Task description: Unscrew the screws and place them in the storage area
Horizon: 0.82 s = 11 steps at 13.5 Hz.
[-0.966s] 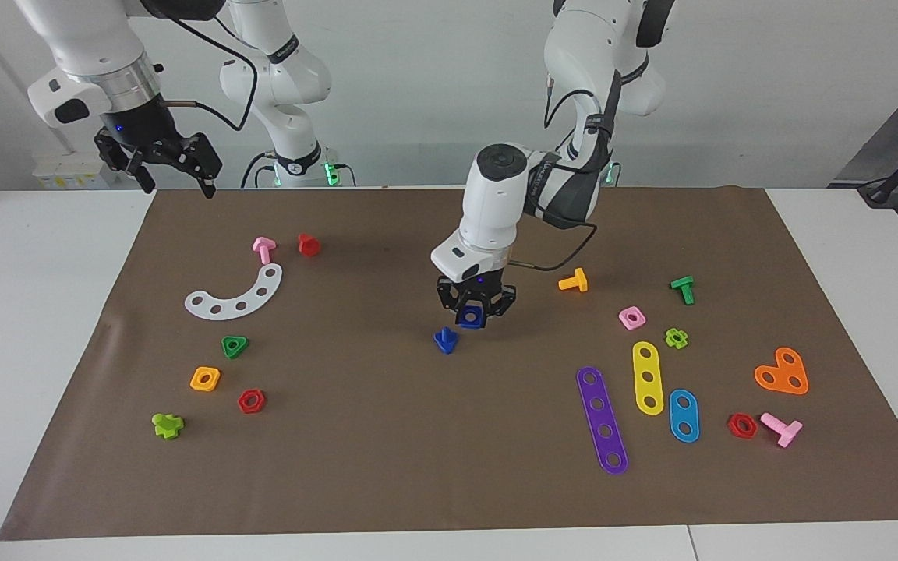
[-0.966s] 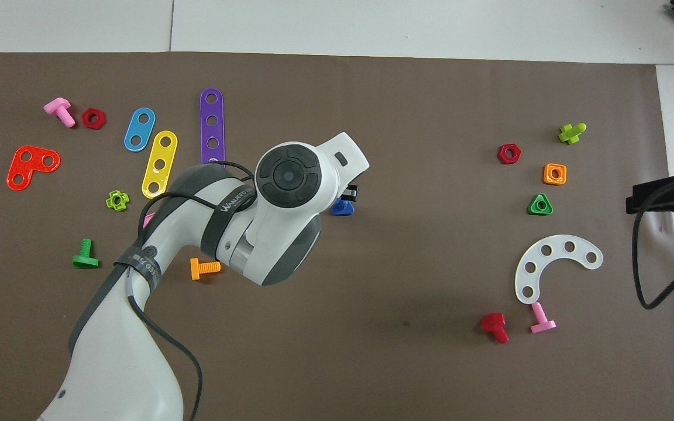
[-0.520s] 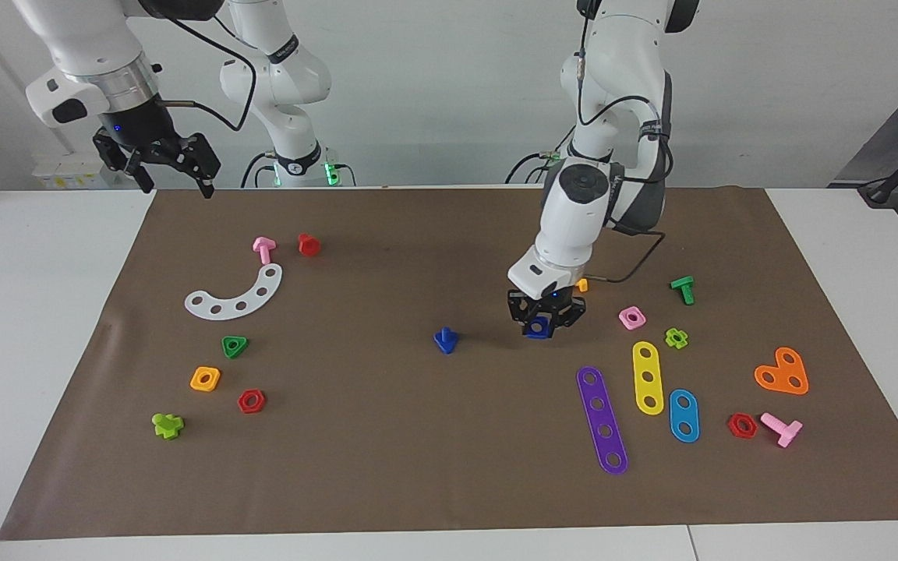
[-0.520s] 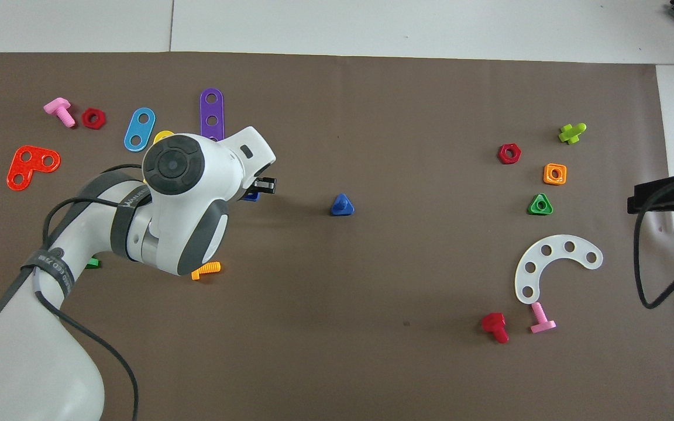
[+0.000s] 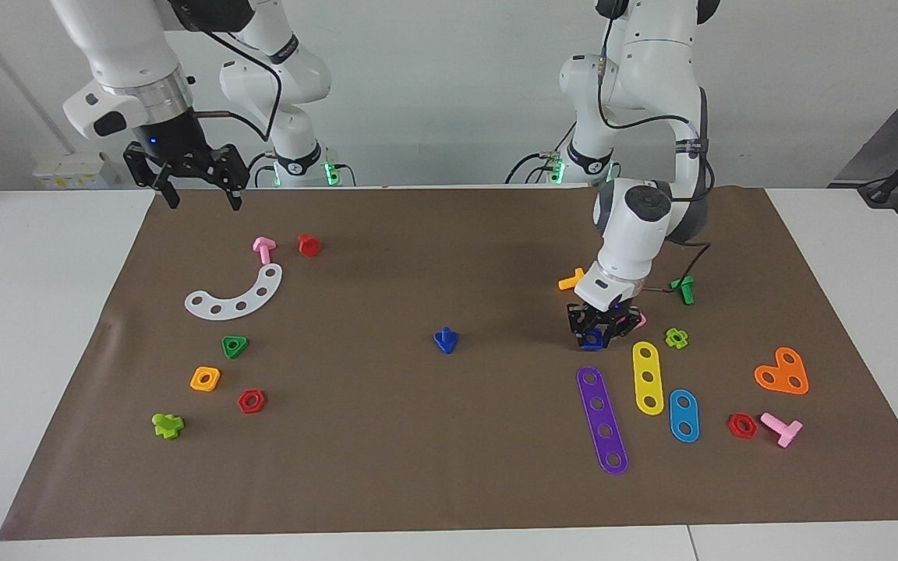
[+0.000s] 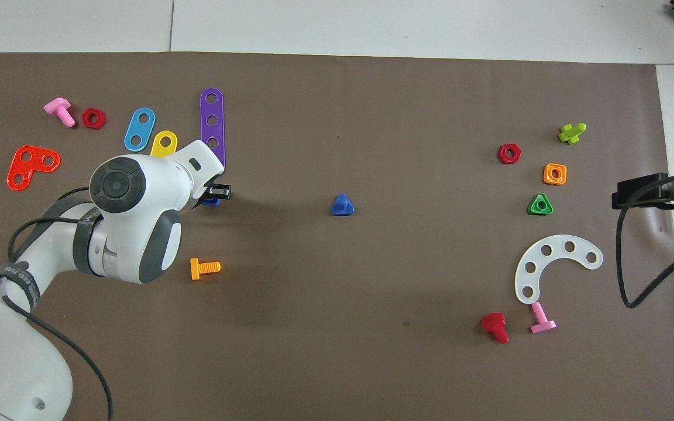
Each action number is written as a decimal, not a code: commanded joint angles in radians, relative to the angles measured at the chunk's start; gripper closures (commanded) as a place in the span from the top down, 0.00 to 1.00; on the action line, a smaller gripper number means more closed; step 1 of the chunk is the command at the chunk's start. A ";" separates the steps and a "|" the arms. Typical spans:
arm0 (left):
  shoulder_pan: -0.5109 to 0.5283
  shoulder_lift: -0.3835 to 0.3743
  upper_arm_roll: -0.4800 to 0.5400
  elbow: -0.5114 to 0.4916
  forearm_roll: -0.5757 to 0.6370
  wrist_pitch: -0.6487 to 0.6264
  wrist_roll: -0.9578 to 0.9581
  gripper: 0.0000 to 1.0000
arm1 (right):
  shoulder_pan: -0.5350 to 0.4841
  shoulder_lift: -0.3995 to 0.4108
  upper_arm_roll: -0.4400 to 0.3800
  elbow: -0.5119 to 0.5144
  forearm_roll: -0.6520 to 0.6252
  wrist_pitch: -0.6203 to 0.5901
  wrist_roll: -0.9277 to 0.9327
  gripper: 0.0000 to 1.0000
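The dark-blue bolt (image 5: 446, 340) stands alone on its triangular head in the middle of the brown mat, and it also shows in the overhead view (image 6: 342, 205). My left gripper (image 5: 599, 333) is shut on the blue square nut (image 5: 592, 338) and holds it low over the mat beside the purple strip (image 5: 602, 420) and the yellow strip (image 5: 648, 377). In the overhead view the left gripper (image 6: 215, 195) shows with the nut (image 6: 211, 202) under it. This stretch of mat (image 5: 730, 327) is strewn with coloured parts. My right gripper (image 5: 203, 199) is open and empty, raised over the mat's edge at the right arm's end.
An orange bolt (image 5: 572, 280), a green bolt (image 5: 683, 289) and a light-green nut (image 5: 677, 337) lie close around the left gripper. A white curved strip (image 5: 235, 293), a green triangular nut (image 5: 235, 346) and other small parts lie toward the right arm's end.
My left gripper has carried the blue nut away from the blue bolt toward the left arm's end and lowered it. My right gripper has shifted a little toward the table's middle.
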 commanded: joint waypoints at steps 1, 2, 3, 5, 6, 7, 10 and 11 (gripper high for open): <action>0.024 -0.046 -0.010 -0.054 0.018 0.015 0.019 0.98 | 0.098 0.046 0.002 -0.028 0.009 0.090 0.118 1.00; 0.024 -0.046 -0.010 -0.046 0.018 0.004 0.019 1.00 | 0.135 0.081 0.002 -0.028 0.009 0.118 0.176 1.00; 0.025 -0.048 -0.010 -0.041 0.018 0.000 0.017 1.00 | 0.175 0.110 0.002 -0.031 0.013 0.170 0.217 1.00; 0.033 -0.072 -0.010 -0.017 0.018 -0.061 0.019 1.00 | 0.233 0.190 0.002 -0.034 0.019 0.268 0.263 1.00; 0.045 -0.090 -0.010 0.006 0.018 -0.124 0.024 1.00 | 0.273 0.236 0.002 -0.040 0.019 0.328 0.315 1.00; 0.053 -0.122 -0.009 0.023 0.018 -0.188 0.049 1.00 | 0.310 0.271 0.002 -0.066 0.019 0.408 0.364 1.00; 0.108 -0.213 -0.009 0.060 0.018 -0.348 0.125 1.00 | 0.397 0.369 0.002 -0.120 0.018 0.619 0.425 1.00; 0.113 -0.224 -0.007 0.104 0.018 -0.422 0.152 1.00 | 0.420 0.398 0.002 -0.115 0.016 0.652 0.436 1.00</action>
